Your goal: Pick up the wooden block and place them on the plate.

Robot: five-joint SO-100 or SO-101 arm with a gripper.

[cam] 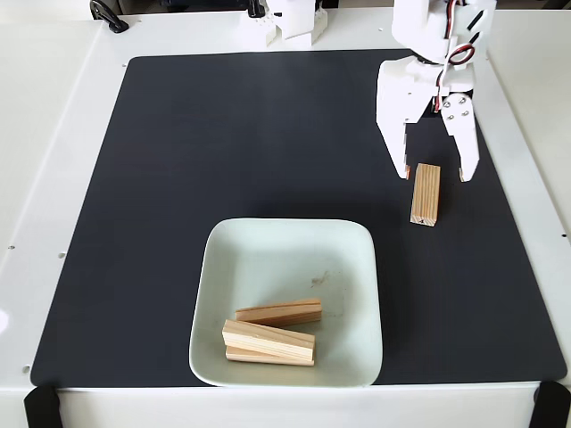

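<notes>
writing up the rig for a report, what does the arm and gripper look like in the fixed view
The arm is white plastic, blocky, seemingly 3D-printed. Thin red, black and white wires loop along its image-right side. The gripper has two long white tapered fingers; the image-right one carries a plate with small silver screw heads.

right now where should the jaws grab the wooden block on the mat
Grip the wooden block across its two long side faces near the middle, coming straight down from above. It lies flat on the black mat, long axis running up-down in the fixed view, and the open gripper already straddles its far end.
</notes>
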